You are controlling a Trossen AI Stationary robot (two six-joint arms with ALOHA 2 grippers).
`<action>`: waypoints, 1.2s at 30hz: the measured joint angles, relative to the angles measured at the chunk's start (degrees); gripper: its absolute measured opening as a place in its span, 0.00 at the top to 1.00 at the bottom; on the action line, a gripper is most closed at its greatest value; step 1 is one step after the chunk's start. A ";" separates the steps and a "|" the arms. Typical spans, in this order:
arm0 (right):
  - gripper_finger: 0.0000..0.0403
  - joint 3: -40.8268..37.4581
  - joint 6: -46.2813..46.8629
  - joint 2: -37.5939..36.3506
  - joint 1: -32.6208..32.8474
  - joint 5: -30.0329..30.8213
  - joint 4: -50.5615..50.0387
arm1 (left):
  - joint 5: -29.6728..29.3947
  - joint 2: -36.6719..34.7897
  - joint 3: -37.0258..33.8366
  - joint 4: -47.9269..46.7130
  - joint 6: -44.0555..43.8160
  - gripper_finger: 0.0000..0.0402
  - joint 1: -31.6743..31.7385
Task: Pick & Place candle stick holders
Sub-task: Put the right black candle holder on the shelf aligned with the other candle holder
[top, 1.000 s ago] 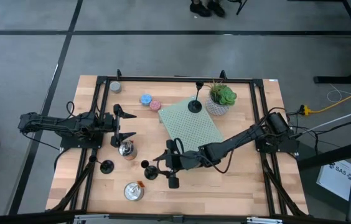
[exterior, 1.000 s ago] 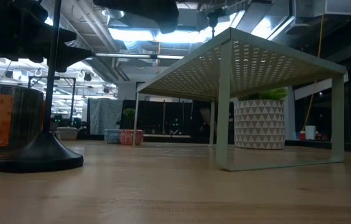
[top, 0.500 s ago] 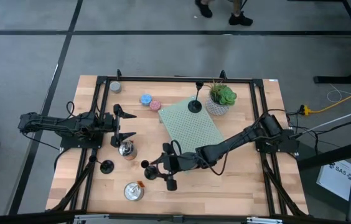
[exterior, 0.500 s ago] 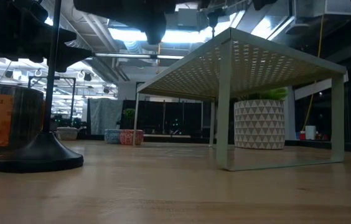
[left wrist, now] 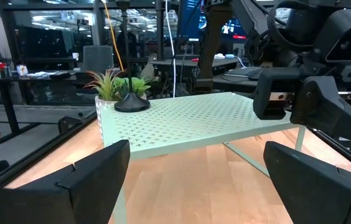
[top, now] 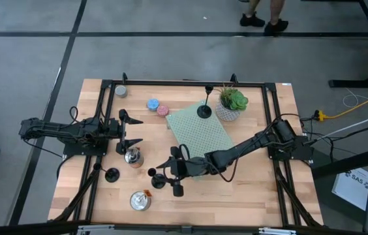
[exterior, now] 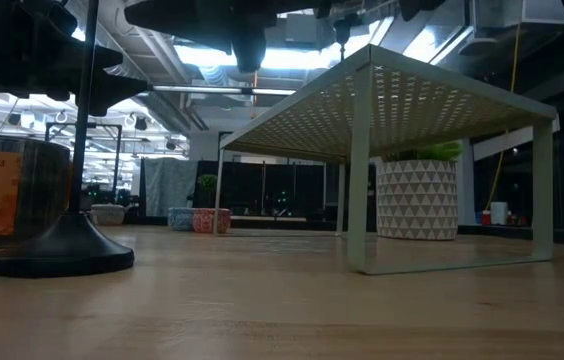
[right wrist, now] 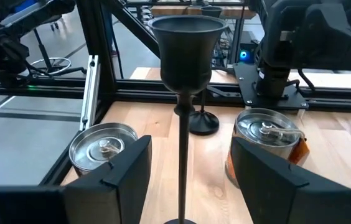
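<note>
- Pale wooden counter (top: pixel 249 189) carries a green perforated shelf (top: pixel 200 130); one candle stick holder (top: pixel 204 109) stands on it.
- Front-left of the shelf, right end effector (top: pixel 168 177) partly open around another holder's (right wrist: pixel 186 74) stem.
- Left end effector (top: pixel 132 131) waits left, wide.
- Grey floor (top: pixel 171 52) beyond.

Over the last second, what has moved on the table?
The right gripper has slid a little further toward the left side, closing in on the candle stick holder so its stem stands between the open fingers, not gripped. The left gripper, the holder on the green rack, tins and plant stayed put.
</note>
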 joint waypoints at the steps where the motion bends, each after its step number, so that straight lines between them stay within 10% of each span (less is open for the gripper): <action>1: 0.45 0.00 -0.64 0.00 0.00 -0.08 0.00 | 0.00 -0.01 -0.01 0.00 0.01 0.08 0.00; 36: 0.54 5.49 -4.17 4.66 -0.42 -0.94 0.57 | 0.00 0.00 0.00 0.00 -0.01 0.08 0.01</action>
